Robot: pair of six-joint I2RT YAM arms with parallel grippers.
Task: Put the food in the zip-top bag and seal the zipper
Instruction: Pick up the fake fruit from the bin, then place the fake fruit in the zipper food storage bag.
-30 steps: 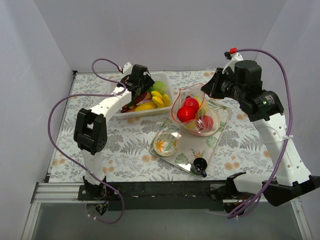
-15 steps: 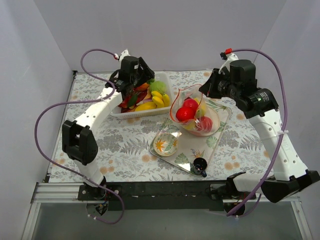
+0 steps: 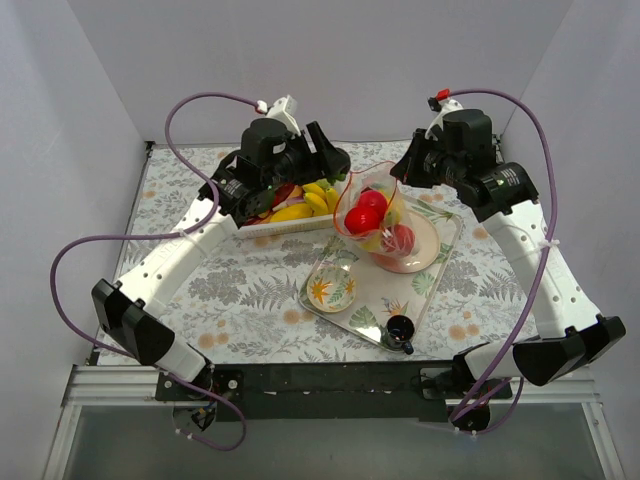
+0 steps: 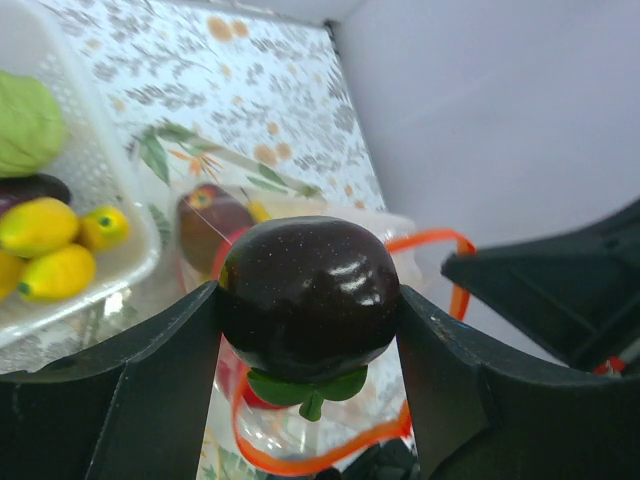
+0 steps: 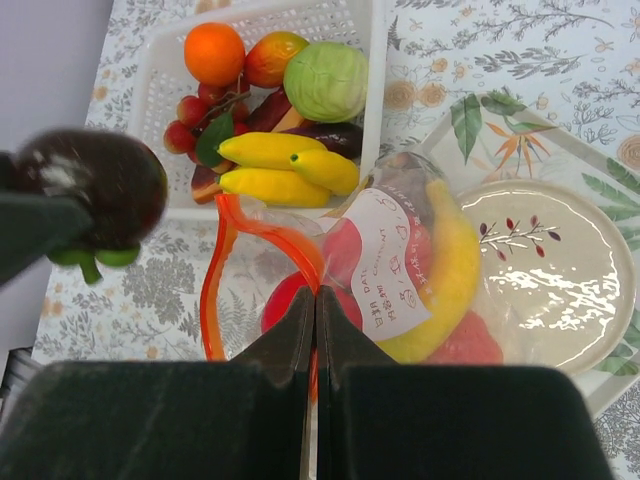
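Filling underway: bag (image 3: 385, 215) part-full, unsealed.
Left gripper (image 4: 308, 300) clamps dark fruit (image 4: 308, 285) beside its mouth; right gripper (image 5: 316, 300) pinched tight on zipper (image 5: 207, 300); more food (image 5: 280, 150) in basket (image 5: 372, 70).

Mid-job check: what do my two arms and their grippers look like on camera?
Both arms, left arm and right arm, have white links with black joint housings. A looping purple cable trails each, tipped by a small red connector. The left gripper and right gripper have matte black fingers.
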